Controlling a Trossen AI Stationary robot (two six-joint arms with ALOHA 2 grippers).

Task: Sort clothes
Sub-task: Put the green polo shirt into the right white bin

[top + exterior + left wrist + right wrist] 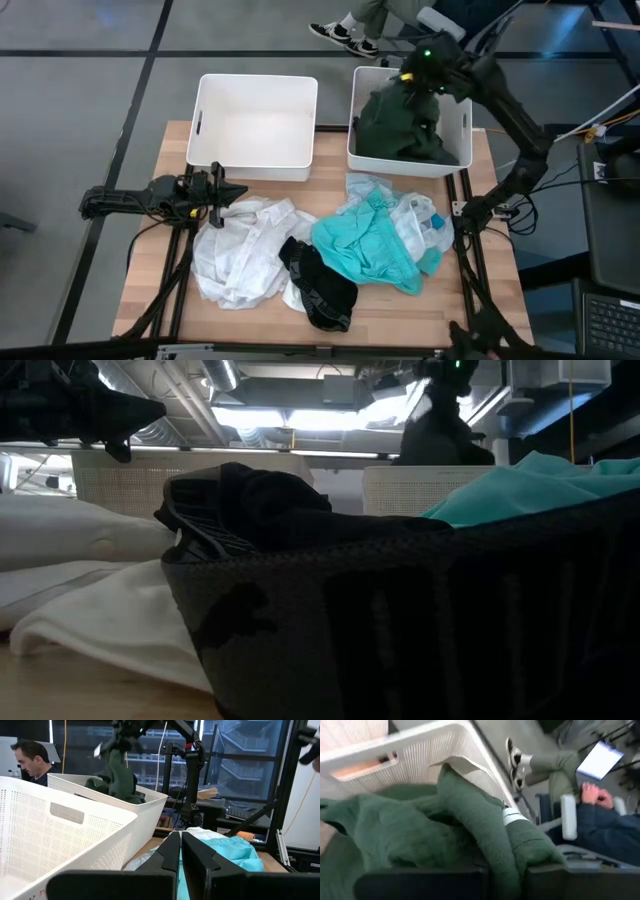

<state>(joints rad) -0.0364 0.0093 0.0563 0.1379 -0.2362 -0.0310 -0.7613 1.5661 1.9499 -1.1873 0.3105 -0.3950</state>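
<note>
Right hand (420,78) clamped on dark green garment (405,128) above right bin (460,160); left hand (222,193) together.

Both arms are built of dark, matte black links joined by chunky rounded joints, with thin black cables trailing along them. The left hand (216,192) ends in two flat, tapering black fingers (169,854) set on a wide black crossbar, with a small yellow mark near its wrist. The right hand (428,72) carries a lit green indicator lamp and a yellow spot on its black housing.
</note>
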